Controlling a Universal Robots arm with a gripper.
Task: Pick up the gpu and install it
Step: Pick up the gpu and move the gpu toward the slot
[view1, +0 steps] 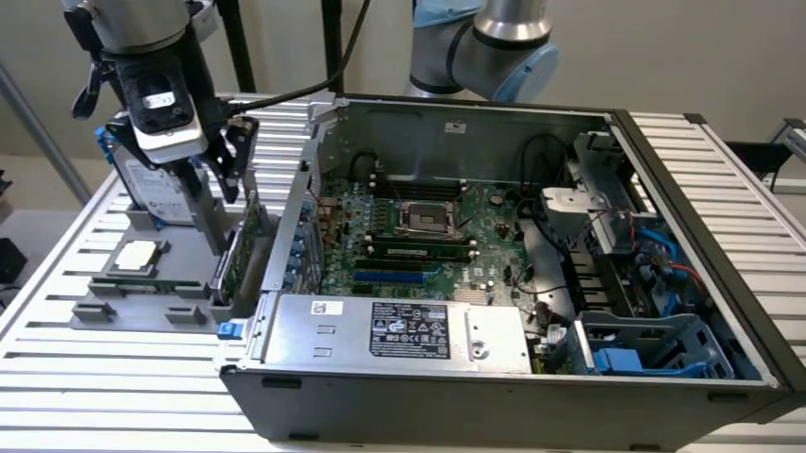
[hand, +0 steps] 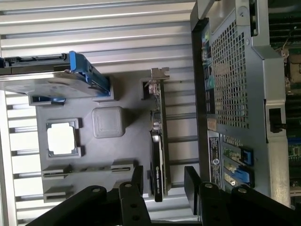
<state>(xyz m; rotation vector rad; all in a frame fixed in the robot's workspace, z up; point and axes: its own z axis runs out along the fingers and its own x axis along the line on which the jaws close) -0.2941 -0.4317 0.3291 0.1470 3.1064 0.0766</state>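
The gpu (hand: 159, 141) stands on its long edge in a slot of the grey holder (hand: 124, 96), with its silver bracket (hand: 159, 75) at one end. My gripper (hand: 164, 184) hangs over the card's other end, open. One finger (hand: 137, 181) is on each side of the card, with a gap between them and it. In the exterior view the gripper (view1: 217, 189) is low over the gpu (view1: 249, 247), above the holder (view1: 113, 300), to the left of the computer case (view1: 705, 283).
The open computer case (hand: 235, 94) lies right beside the gpu, its motherboard (view1: 416, 236) facing up. The holder also carries a hard drive in a blue frame (view1: 158, 193) (hand: 51, 84) and a square silver CPU chip (view1: 136, 255) (hand: 61, 139). All rest on a slatted white table (view1: 75, 377).
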